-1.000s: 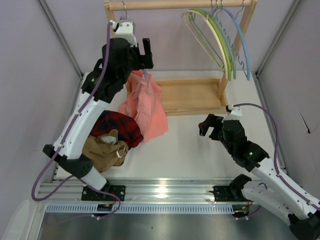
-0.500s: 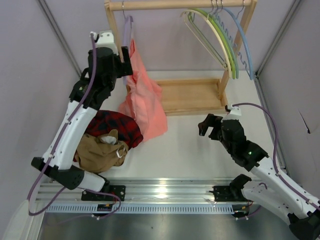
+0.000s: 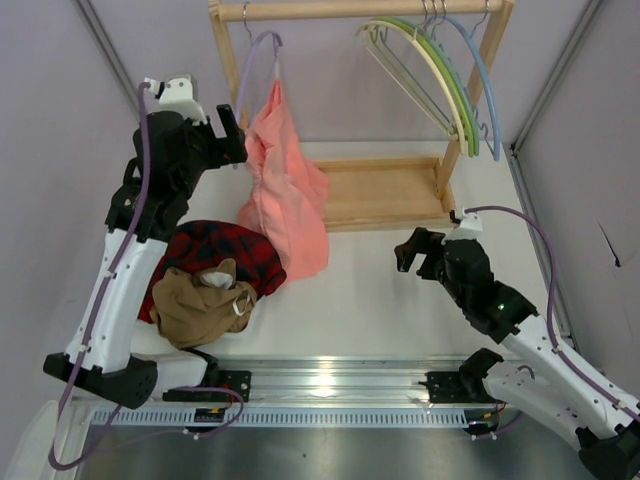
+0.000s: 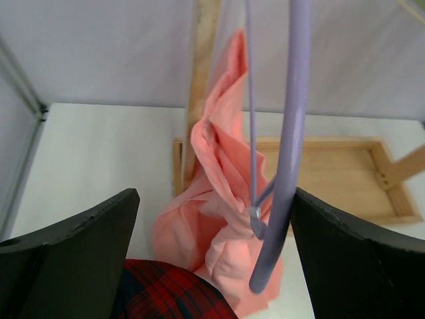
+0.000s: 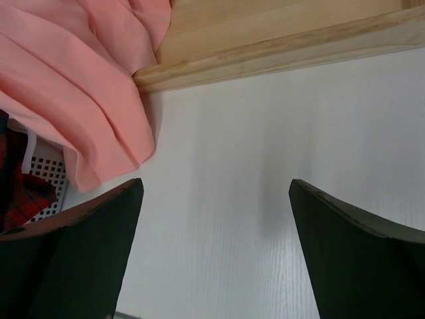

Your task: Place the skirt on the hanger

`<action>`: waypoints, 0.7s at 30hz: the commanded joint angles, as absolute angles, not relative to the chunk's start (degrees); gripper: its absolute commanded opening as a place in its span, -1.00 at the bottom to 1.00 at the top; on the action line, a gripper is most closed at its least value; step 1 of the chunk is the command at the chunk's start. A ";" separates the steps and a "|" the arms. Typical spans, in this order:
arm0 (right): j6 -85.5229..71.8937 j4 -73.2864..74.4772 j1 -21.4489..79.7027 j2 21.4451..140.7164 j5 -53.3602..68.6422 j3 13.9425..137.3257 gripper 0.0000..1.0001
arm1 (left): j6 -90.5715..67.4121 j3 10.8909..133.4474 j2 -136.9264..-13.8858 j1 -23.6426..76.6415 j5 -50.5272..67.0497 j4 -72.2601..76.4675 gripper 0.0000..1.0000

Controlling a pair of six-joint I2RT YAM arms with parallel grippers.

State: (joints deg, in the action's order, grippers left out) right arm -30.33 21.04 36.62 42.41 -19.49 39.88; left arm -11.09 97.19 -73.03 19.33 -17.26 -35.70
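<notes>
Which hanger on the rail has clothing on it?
The lilac hanger at the left end, carrying the pink skirt; the cream, green and blue hangers hang bare.

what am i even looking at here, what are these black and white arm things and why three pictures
Two robot arms are bolted to a table, each ending in a two-finger gripper. The wide picture looks down from above and behind; the other two come from cameras on the wrists. The left gripper is open near a lilac hanger on a wooden rack; a pink skirt hangs from the hanger, its lower end on the table. The right gripper is open too, holding nothing. A plaid garment and a tan garment lie at the left.
</notes>
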 commanded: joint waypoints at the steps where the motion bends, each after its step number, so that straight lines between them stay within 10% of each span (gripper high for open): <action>1: -28.48 18.63 36.39 41.48 -17.41 40.95 0.99 | -13.53 100.01 -66.72 17.14 -3.91 -37.25 0.99; 21: -28.56 16.53 37.53 29.72 -17.75 35.25 0.99 | -25.48 75.25 -34.64 16.00 -17.93 -60.92 0.99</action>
State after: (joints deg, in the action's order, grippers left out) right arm -29.50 19.27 37.04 32.80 -17.12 36.64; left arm -21.80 78.48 -37.87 16.43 -16.03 -57.34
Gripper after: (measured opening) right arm 0.992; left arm 0.994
